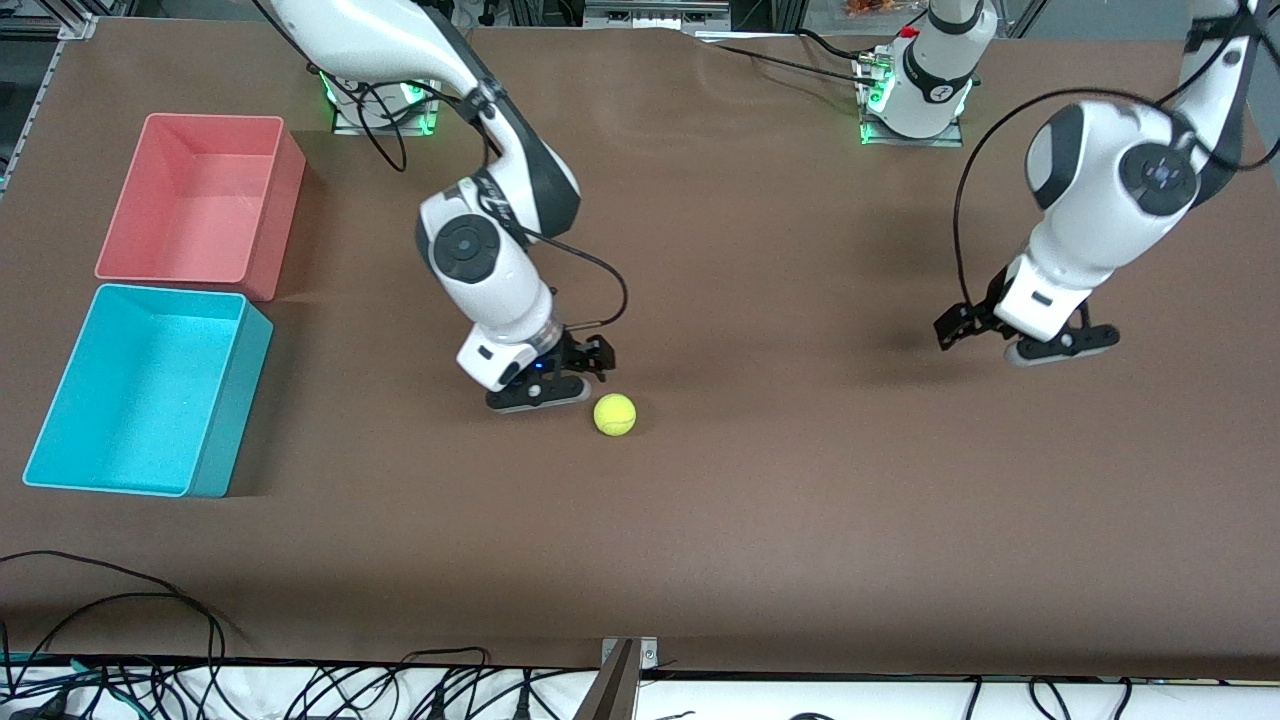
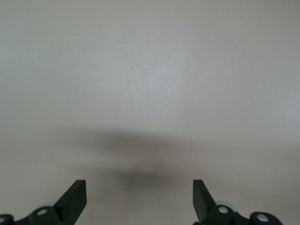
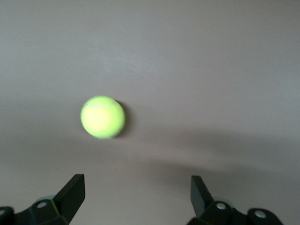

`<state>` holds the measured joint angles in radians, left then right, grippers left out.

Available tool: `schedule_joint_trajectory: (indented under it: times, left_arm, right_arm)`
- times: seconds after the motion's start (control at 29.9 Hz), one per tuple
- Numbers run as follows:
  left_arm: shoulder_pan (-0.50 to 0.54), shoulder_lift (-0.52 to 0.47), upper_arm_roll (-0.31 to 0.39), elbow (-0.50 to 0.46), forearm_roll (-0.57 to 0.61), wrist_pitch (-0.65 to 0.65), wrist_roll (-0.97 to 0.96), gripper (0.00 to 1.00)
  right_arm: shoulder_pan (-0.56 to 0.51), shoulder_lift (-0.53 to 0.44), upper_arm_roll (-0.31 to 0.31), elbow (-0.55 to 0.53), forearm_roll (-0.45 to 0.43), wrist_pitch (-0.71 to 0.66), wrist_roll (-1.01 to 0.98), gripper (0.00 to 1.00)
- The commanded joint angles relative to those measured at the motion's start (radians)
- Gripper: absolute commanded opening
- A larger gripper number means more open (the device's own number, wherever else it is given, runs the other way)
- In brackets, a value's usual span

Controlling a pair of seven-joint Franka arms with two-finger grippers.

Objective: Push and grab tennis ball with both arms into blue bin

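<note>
We see a wide table (image 1: 760,520) covered in plain brown matting, slightly rippled along the edge by the robot bases. The tennis ball (image 1: 614,414) lies on the bare brown surface near the middle, well apart from the blue bin (image 1: 60,420), which sits toward the right arm's end of the table. A pink bin (image 1: 130,215) stands just beside the blue one, farther from the front camera, and both hold nothing that we can see.

The right gripper (image 1: 548,385) hangs low over the mat just beside the ball, not touching it — in its wrist view the two black fingers (image 3: 70,194) stand wide apart with the ball out ahead of them. The left gripper (image 1: 1020,335) hovers over bare mat toward the left arm's end of the table, well apart from the ball; its fingers (image 2: 75,197) are also spread, with only the mat and a soft shadow under them.

Around the table we see green lights glowing at the arm bases (image 1: 910,120), a metal frame along the top edge, and a tangle of black cables (image 1: 120,640) on the white strip nearest the front camera.
</note>
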<state>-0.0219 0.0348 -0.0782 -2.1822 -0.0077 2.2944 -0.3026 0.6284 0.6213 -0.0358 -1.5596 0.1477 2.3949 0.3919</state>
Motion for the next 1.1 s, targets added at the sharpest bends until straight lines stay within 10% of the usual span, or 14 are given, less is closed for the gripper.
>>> schedule_joint_trajectory:
  times: [0.0, 0.3, 0.73, 0.87, 1.07]
  left_arm:
    - [0.007, -0.108, -0.005, -0.045, 0.022, -0.009, 0.013, 1.0]
    - [0.007, -0.207, -0.006, 0.014, 0.017, -0.082, 0.01, 1.0]
    - [0.002, -0.202, 0.012, 0.401, 0.009, -0.536, 0.075, 1.0]
    - [-0.007, -0.2, 0.07, 0.469, -0.021, -0.608, 0.143, 1.0]
    - [-0.009, -0.199, 0.109, 0.512, -0.046, -0.651, 0.177, 1.0]
  right_arm:
    - [0.023, 0.084, -0.01, 0.038, 0.013, 0.151, 0.021, 1.0]
    - [0.043, 0.19, -0.012, 0.119, 0.006, 0.279, 0.009, 1.0]
    - [0.068, 0.288, -0.015, 0.125, -0.077, 0.365, 0.009, 1.0]
    - [0.07, 0.307, -0.016, 0.137, -0.1, 0.368, 0.012, 0.86]
    - [0.07, 0.31, -0.016, 0.15, -0.123, 0.362, 0.005, 0.26]
